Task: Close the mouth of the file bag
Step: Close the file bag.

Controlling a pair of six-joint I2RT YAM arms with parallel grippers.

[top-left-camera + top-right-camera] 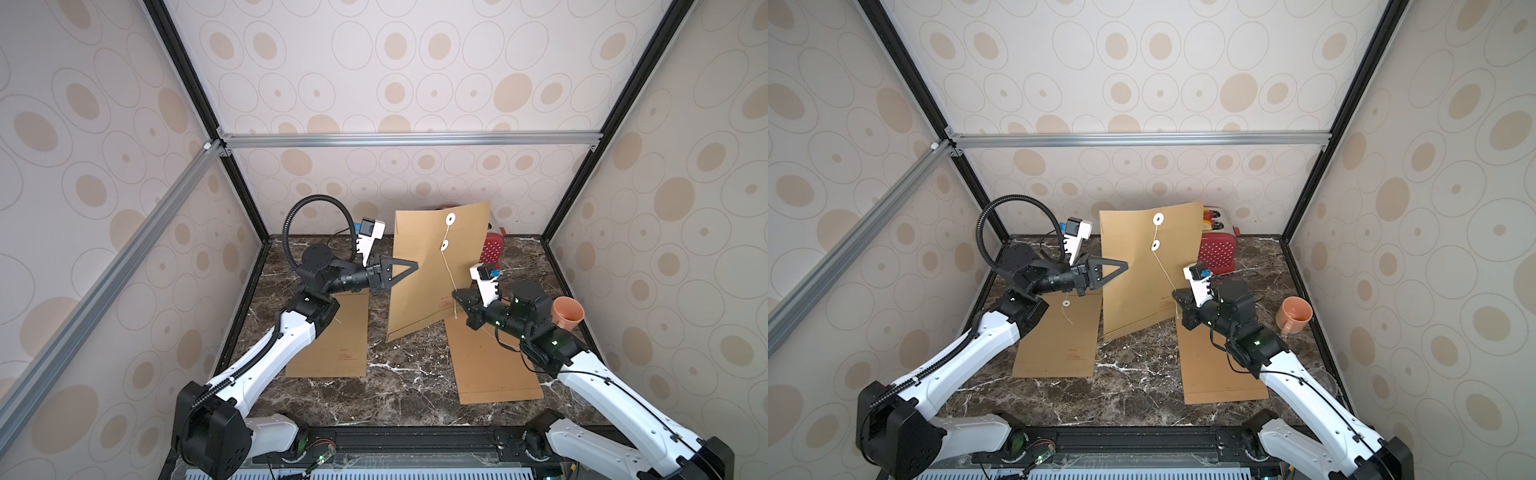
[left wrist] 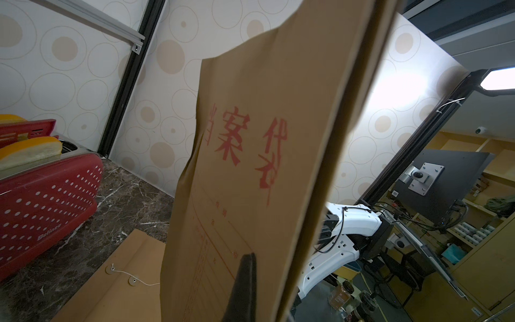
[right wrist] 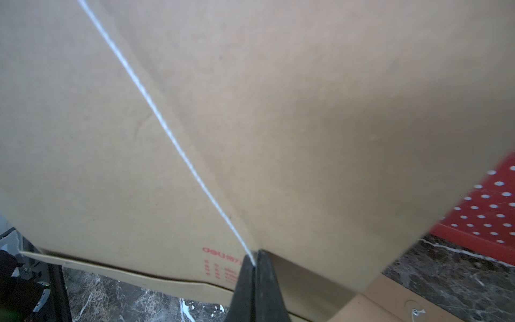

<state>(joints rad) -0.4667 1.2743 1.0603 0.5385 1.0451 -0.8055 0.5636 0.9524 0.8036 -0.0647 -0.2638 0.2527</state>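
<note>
The brown file bag is held upright in the air above the middle of the table, its mouth at the top. Two white discs sit near the top. A white string runs from the upper disc past the lower one, down to my right gripper, which is shut on it close to the bag's face. My left gripper is shut on the bag's left edge; the wrist view shows one finger against the printed side, the other hidden behind the paper.
Two more file bags lie flat on the marble table, one under the left arm and one under the right arm. A red toaster stands behind the upright bag. An orange cup lies by the right wall.
</note>
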